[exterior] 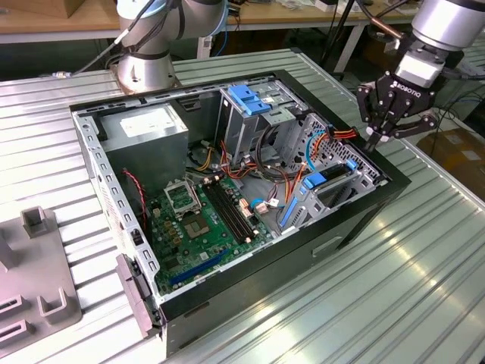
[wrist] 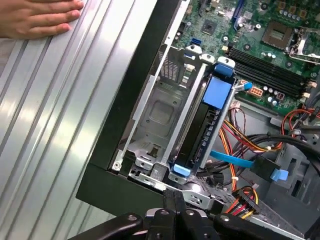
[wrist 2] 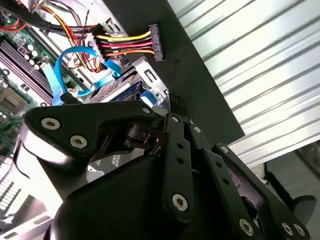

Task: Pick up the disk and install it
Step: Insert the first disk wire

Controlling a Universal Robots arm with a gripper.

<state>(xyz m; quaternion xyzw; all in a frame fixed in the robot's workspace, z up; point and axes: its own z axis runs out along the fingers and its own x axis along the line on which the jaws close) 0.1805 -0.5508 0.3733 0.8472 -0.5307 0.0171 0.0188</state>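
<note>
Blue-railed disk (wrist: 206, 131) stands on edge in the drive cage (wrist: 159, 112) at the case's corner, beside a bare slot. My gripper (exterior: 377, 138) hovers just above that corner, fingers pinched together on nothing (a person's hand (wrist: 35, 17) rests on the table (exterior: 409, 288)). Judgement: seating stage; stay square to the rail, clear of the loose power cable (exterior: 342, 134).

- Exterior view: high, angled down, at mid-distance, taking in the whole open case (exterior: 326, 250).
- Both wrist views: close, looking down past the gripper (wrist: 175, 197) from opposite sides.
- All three share the drive bay (exterior: 333, 188).
</note>
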